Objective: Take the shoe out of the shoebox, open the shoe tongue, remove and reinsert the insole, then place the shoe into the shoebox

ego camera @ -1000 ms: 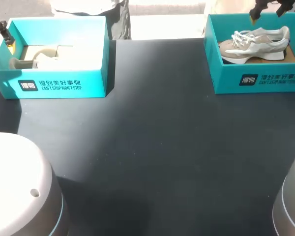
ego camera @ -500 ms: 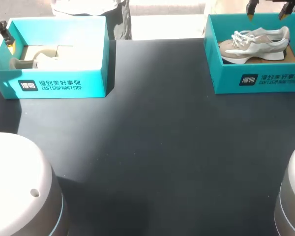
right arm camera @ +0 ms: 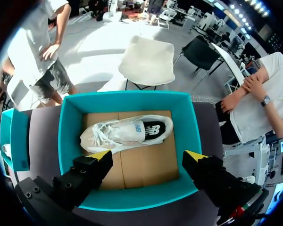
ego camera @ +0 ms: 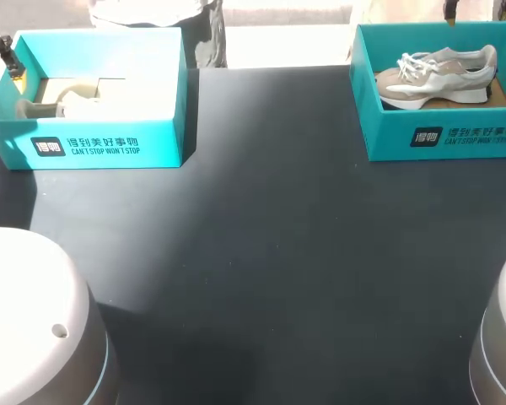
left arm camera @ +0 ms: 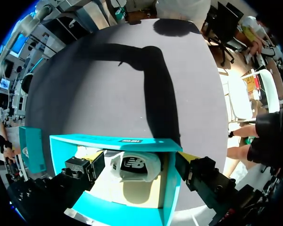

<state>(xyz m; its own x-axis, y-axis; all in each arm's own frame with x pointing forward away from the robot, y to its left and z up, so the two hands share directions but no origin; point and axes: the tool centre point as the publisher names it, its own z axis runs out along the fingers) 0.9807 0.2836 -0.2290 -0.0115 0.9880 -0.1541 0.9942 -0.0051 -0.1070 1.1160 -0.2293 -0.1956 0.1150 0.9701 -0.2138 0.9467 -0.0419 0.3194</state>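
Shoe (ego camera: 438, 72) stands upright in the right box (ego camera: 443, 139), at the far right of the tabletop (ego camera: 278, 253). Its sole faces down and its white laces point toward the box's left end. It rests on the cardboard floor. Right jaws are spread wide above that box, touching nothing, with the shoe below and ahead of them. Left box (ego camera: 101, 143) sits at the far left of the tabletop and holds a second shoe (left arm camera: 134, 167), pale. Left jaws are also spread wide over one end of that box. The second shoe lies below, between them, not gripped.
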